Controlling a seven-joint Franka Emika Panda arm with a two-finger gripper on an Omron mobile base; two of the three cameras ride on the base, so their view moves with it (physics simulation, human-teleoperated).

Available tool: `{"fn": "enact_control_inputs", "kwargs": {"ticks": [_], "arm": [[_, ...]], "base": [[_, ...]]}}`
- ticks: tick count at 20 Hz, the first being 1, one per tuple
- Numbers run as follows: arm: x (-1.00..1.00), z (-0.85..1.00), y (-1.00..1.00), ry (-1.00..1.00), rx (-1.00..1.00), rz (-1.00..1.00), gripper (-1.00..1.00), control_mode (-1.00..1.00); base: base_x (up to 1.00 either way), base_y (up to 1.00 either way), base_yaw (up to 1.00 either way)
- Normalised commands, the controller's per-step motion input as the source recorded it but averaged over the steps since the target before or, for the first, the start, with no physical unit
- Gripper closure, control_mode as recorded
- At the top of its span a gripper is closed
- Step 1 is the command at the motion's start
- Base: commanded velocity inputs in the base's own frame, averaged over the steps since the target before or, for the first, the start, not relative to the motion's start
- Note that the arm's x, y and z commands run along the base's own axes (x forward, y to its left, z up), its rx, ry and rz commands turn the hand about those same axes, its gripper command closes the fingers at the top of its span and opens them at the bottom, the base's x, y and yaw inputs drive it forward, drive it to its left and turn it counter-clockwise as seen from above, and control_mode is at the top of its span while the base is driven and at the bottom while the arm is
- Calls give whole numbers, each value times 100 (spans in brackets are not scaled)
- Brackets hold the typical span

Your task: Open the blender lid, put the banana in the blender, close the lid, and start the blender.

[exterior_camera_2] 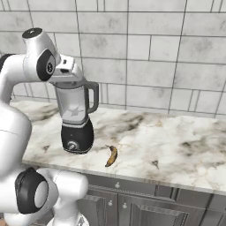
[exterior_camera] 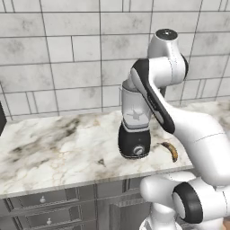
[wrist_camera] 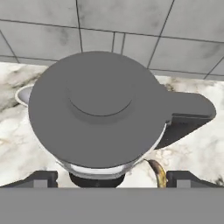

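Blender [exterior_camera_2: 77,119] stands upright on marble surface [exterior_camera_2: 176,150] near front edge, black base with silver knob facing forward, clear jar above, dark handle on side. Blender lid [wrist_camera: 98,109] sits on jar top, central knob up, edge tab over handle. Claw [wrist_camera: 111,179] hovers just above lid, finger tips [wrist_camera: 41,178] spread wide, either side of jar, gripping nothing. Banana [exterior_camera_2: 112,156] lies flat on surface beside blender base, near front edge, apart from base.
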Motion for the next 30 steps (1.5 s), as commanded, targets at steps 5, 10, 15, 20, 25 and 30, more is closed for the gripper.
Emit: {"fn": "enact_control_inputs", "kwargs": {"ticks": [5,10,15,20,25,30], "arm": [[41,0,0,9,0,0,-100,-100],[21,0,3,5,0,0,-100,-100],[2,0,3,1,0,1,-100,-100],[0,-4,4,0,0,3,-100,-100],[1,-13,0,0,0,4,-100,-100],[0,-12,0,0,0,4,-100,-100]], "base": [[0,0,0],[0,0,0],[0,0,0],[0,0,0],[0,0,0],[0,0,0]]}}
